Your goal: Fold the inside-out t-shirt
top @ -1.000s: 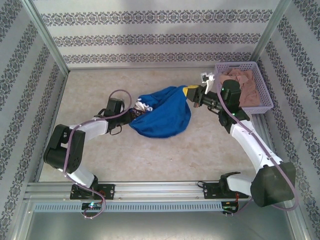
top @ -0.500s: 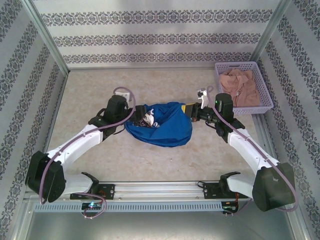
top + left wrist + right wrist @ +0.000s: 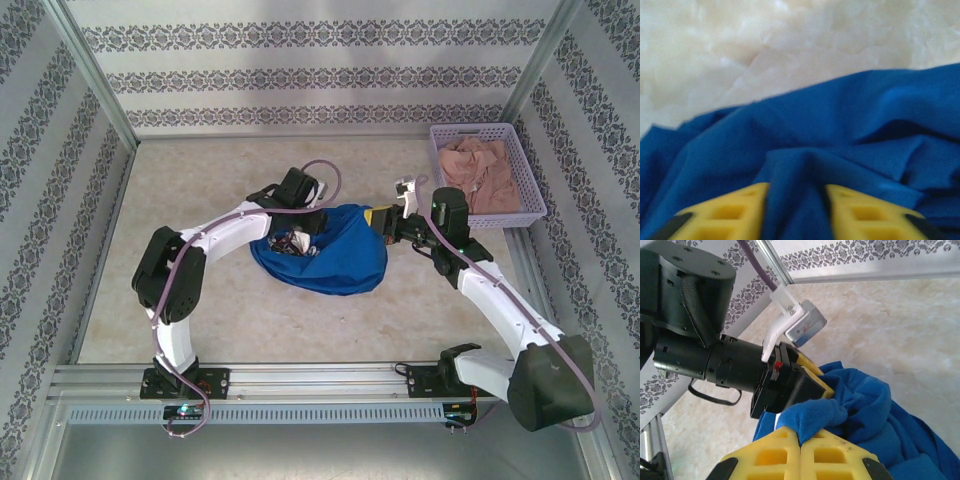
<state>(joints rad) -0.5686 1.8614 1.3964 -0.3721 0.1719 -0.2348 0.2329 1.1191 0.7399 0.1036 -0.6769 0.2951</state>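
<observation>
We log the royal-blue cotton t-shirt lying bunched mid-table on the beige marbled tabletop, with white print showing at its left end. The right gripper has its yellow fingers pressed together on a fold at the shirt's right edge. The left gripper sits over the shirt's left part with a ridge of blue cloth between its fingers; we cannot tell whether they clamp it. A lavender plastic basket holding a pinkish-beige garment stands at the far right, apart from the shirt.

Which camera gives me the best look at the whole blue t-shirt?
Top external: the t-shirt lies as one bunched heap, nearly its whole outline visible. Left wrist shows blurred blue folds rising between the fingers of the left gripper. Right wrist shows one edge pinched in the shut right gripper.
</observation>
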